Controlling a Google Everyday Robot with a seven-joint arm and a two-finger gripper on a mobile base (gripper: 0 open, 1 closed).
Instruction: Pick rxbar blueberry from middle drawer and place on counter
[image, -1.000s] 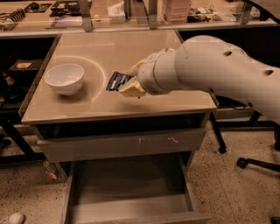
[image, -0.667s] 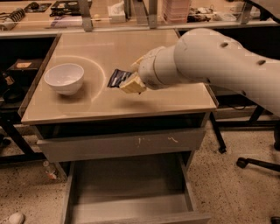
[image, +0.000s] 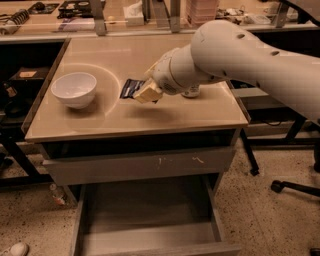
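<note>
The rxbar blueberry (image: 130, 88) is a small dark wrapper with white print, low over the middle of the beige counter (image: 120, 117). My gripper (image: 146, 93), with pale yellowish fingers, is at the bar's right end and shut on it. The white arm reaches in from the upper right. The middle drawer (image: 145, 220) stands pulled open below the counter, and its grey floor is bare.
A white bowl (image: 75, 89) sits on the counter's left part. A drink can (image: 191, 92) stands mostly hidden behind my wrist. A shut grey drawer front (image: 140, 165) lies under the counter. A cluttered bench (image: 125, 15) runs behind; a chair base (image: 295, 187) is on the right floor.
The arm has shifted slightly over the counter; the bar stays in the gripper at nearly the same spot. Bowl and drawer have not moved.
</note>
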